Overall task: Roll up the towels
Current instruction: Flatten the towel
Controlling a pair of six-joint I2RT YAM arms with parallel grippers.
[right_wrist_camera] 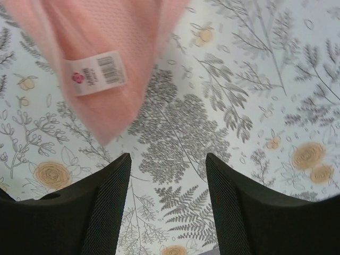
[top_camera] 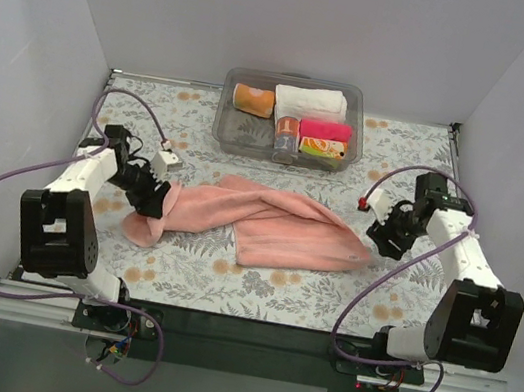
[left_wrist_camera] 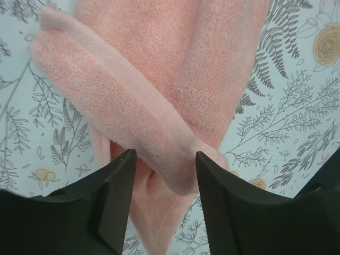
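- White walls (top_camera: 273, 15) box in a floral-print table (top_camera: 418, 173); a clear bin (top_camera: 223, 120) of rolled cloths sits at the far edge.
- The towel (top_camera: 277, 224) sprawls across mid-table, salmon pink and loosely folded.
- The left gripper (left_wrist_camera: 164, 158) has its jaws spread around a thick fold at the towel's left end; whether the pads press it, cannot tell.
- The right gripper (right_wrist_camera: 167, 159) has its jaws wide apart and holds nothing, over bare table just beside the towel's corner with the white tag (right_wrist_camera: 95, 73).
- Left arm reaches inward, wrist tipped down; right arm is bent, wrist aimed inward.
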